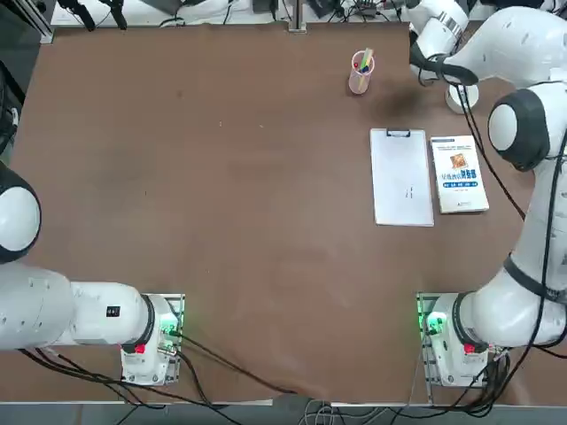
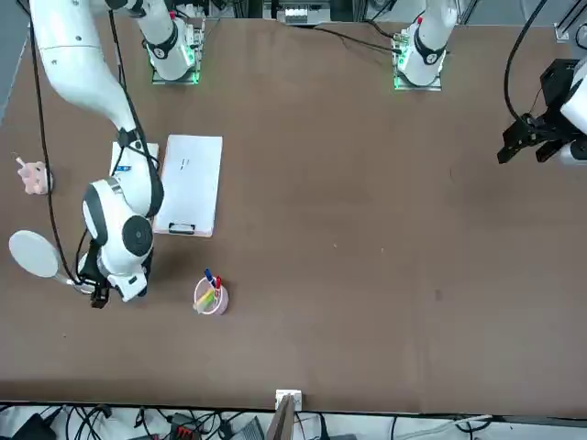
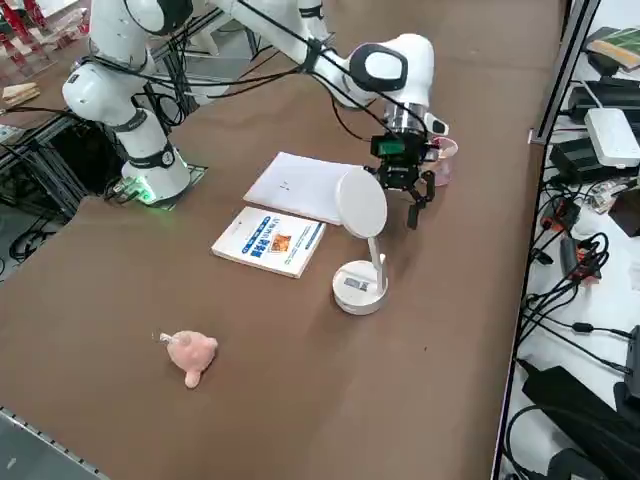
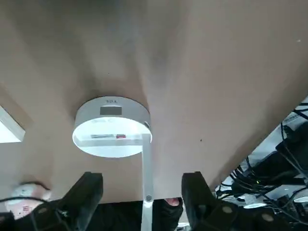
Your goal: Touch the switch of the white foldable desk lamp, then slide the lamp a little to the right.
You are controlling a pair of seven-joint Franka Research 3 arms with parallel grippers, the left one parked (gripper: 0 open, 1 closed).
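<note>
The white foldable desk lamp (image 3: 361,285) stands near the table's right edge, its round head (image 3: 361,203) raised on a thin arm over the disc base. A small grey patch, the switch (image 3: 354,284), sits on the base. My right gripper (image 3: 414,200) hangs open and holds nothing, in the air just beyond the lamp head, apart from the lamp. In the right wrist view the open gripper (image 4: 142,190) looks onto the base (image 4: 111,127) and the grey switch (image 4: 110,110). From overhead my arm hides most of the lamp (image 1: 462,99).
A pink pen cup (image 1: 361,73) stands just left of my gripper. A white clipboard (image 1: 402,177) and a book (image 1: 459,173) lie side by side between the lamp and my base. A small pink plush toy (image 3: 190,352) lies near the right edge (image 3: 520,250).
</note>
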